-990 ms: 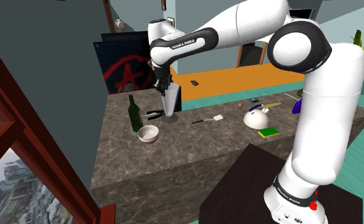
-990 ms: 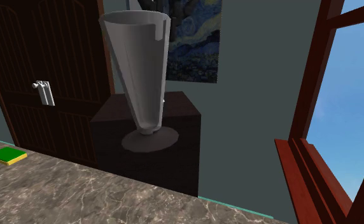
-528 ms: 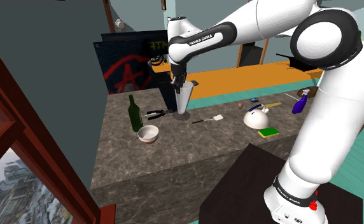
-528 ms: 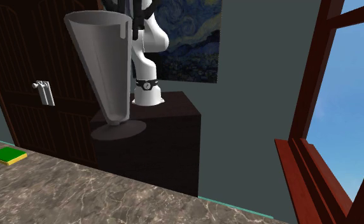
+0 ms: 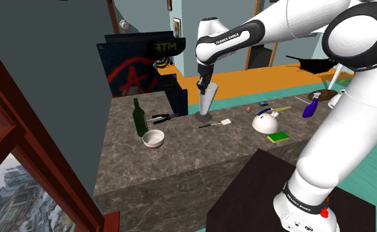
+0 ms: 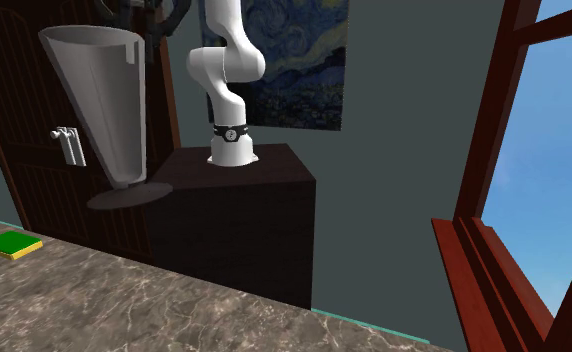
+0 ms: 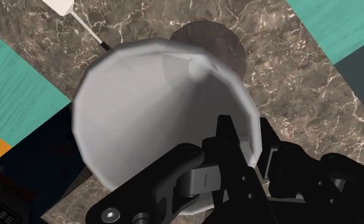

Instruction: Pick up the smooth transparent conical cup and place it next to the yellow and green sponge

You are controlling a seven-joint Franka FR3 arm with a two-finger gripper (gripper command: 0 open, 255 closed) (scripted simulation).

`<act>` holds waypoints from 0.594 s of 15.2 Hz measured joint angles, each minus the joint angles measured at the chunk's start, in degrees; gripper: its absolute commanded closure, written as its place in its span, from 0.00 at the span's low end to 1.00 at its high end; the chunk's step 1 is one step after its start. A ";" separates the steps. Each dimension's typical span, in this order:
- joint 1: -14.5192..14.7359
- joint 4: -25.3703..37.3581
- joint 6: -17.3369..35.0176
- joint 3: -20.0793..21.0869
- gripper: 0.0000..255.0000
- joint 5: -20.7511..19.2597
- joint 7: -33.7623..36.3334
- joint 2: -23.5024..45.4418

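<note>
- Cup (image 5: 207,102) and hand (image 5: 203,84) have shifted toward the shoulder view's right since a second ago, away from the green bottle (image 5: 139,116) and nearer the sponge (image 5: 279,137).
- Hand grips the cup by its rim, one finger inside the wall and one outside.
- Cup: grey, translucent, upright with its wide mouth up, carried above the bench (image 5: 180,165) over the spatula (image 5: 217,123).
- Sponge: flat on the bench just beside a white teapot (image 5: 266,121), well apart from the cup.
</note>
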 measured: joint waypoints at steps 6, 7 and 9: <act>-3.42 -6.20 1.37 -4.34 1.00 0.43 -7.85 -5.38; -3.94 -6.75 1.41 -5.06 1.00 0.45 -9.09 -5.97; -5.09 -8.14 1.48 -6.72 1.00 0.43 -11.90 -7.49</act>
